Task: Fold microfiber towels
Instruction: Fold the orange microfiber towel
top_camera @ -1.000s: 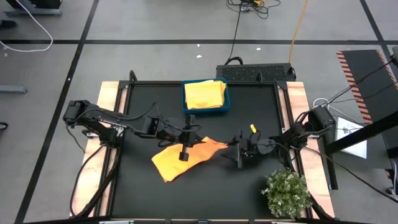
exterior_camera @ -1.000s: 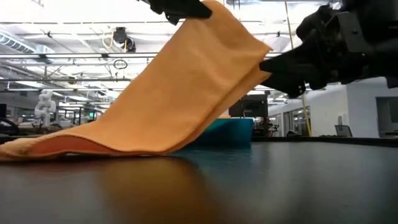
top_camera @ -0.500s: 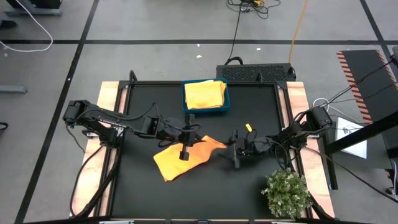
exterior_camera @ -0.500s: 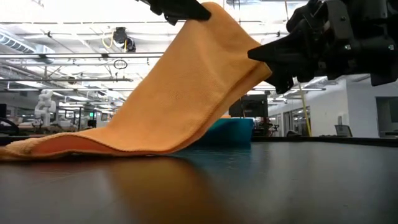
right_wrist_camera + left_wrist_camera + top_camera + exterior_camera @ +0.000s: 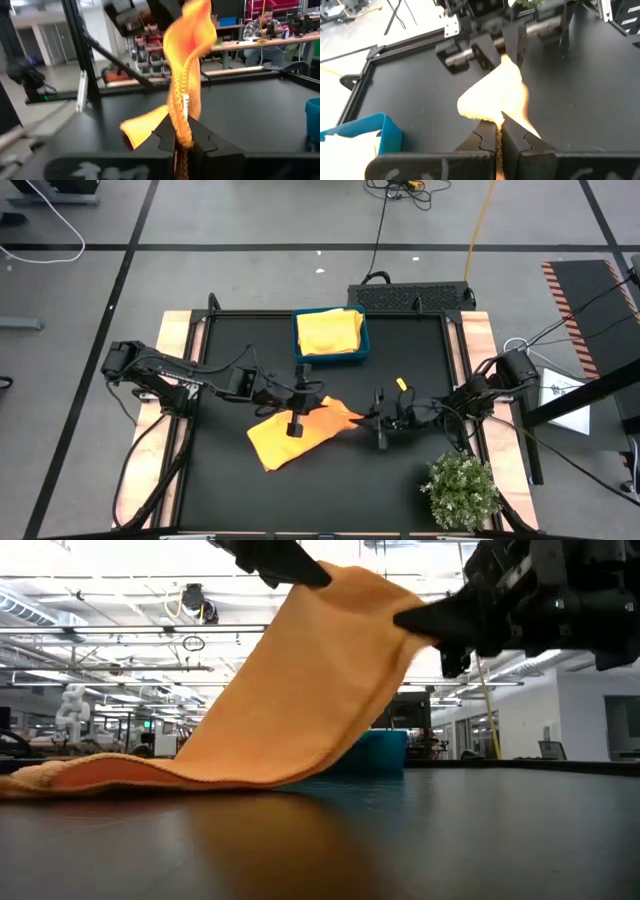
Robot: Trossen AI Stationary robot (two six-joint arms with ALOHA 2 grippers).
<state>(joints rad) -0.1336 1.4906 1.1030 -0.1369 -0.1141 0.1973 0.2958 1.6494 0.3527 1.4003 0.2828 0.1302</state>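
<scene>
**Two pincers hold one orange towel**

We see the orange towel (image 5: 292, 435) near the middle of the black tabletop (image 5: 220, 490), one end lifted, the rest trailing on the surface. The left pincer (image 5: 297, 417) clamps its raised edge; the right pincer (image 5: 372, 420) is closed on the neighbouring corner. A yellow towel (image 5: 329, 332) lies in the teal tray (image 5: 330, 358) at the far edge.
</scene>
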